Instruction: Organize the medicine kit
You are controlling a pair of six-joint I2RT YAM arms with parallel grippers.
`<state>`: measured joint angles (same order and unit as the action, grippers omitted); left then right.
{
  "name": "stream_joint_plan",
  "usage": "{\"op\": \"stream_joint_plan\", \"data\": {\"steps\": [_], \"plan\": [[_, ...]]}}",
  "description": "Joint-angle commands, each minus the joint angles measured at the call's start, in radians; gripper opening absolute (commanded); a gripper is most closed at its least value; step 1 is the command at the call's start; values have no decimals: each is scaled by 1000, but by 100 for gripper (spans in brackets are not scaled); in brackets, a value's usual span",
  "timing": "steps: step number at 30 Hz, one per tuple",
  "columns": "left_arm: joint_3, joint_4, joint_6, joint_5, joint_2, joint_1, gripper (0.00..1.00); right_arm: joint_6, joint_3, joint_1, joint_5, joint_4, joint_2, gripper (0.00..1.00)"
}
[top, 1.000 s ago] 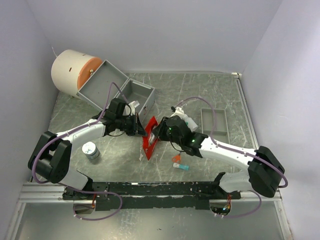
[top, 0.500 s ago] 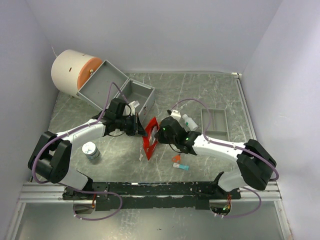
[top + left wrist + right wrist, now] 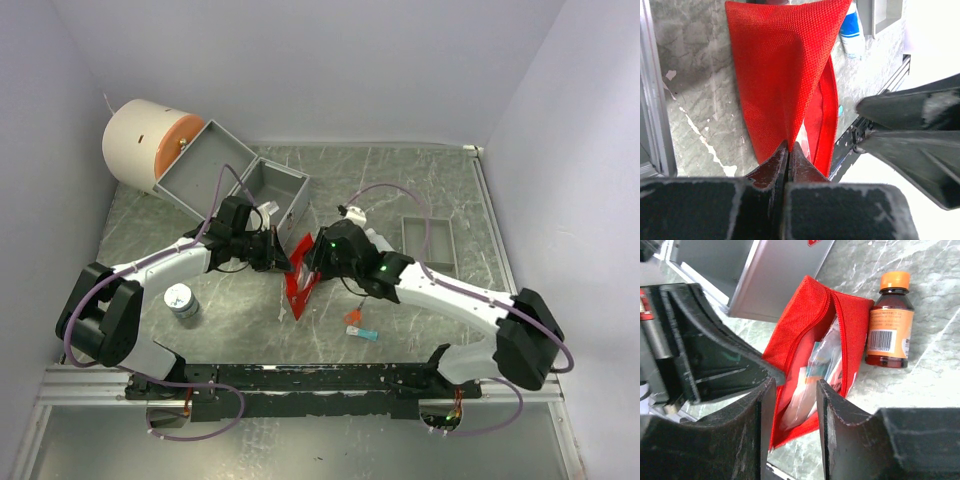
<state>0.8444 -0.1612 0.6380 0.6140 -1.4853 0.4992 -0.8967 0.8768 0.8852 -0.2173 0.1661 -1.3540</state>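
Observation:
The red fabric pouch [image 3: 299, 277] lies open on the marble table between the arms. My left gripper [image 3: 284, 259] is shut on the pouch's upper flap [image 3: 775, 65] and holds it lifted; the jaws meet on the cloth edge [image 3: 789, 150]. My right gripper [image 3: 317, 264] is open and empty, just above the pouch mouth [image 3: 792, 405]. A clear plastic packet [image 3: 822, 360] sits inside the pouch [image 3: 790, 340]. An amber bottle with an orange cap [image 3: 890, 322] lies right beside the pouch.
An open grey box [image 3: 235, 175] stands behind the left arm, with a white and orange drum [image 3: 140, 143] at the far left. A white round jar [image 3: 181, 300], a small blue-tipped tube [image 3: 366, 335], a grey tray [image 3: 428, 243] and a white bottle [image 3: 852, 30] lie around.
My right wrist has shifted slightly up and turned over the pouch mouth, and the arm's elbow has swung. The left gripper still holds the flap in the same place.

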Motion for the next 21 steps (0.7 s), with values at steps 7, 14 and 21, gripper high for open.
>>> {"op": "stream_joint_plan", "data": {"steps": [7, 14, 21], "plan": [[40, -39, -37, -2, 52, -5, 7, -16, -17, -9, -250, 356, 182, 41], [45, -75, -45, 31, 94, -5, 7, -246, -117, -15, -363, 626, 242, 45], [21, -118, -65, 23, 143, -5, 7, -388, -205, -17, -350, 740, 252, 48]]}}
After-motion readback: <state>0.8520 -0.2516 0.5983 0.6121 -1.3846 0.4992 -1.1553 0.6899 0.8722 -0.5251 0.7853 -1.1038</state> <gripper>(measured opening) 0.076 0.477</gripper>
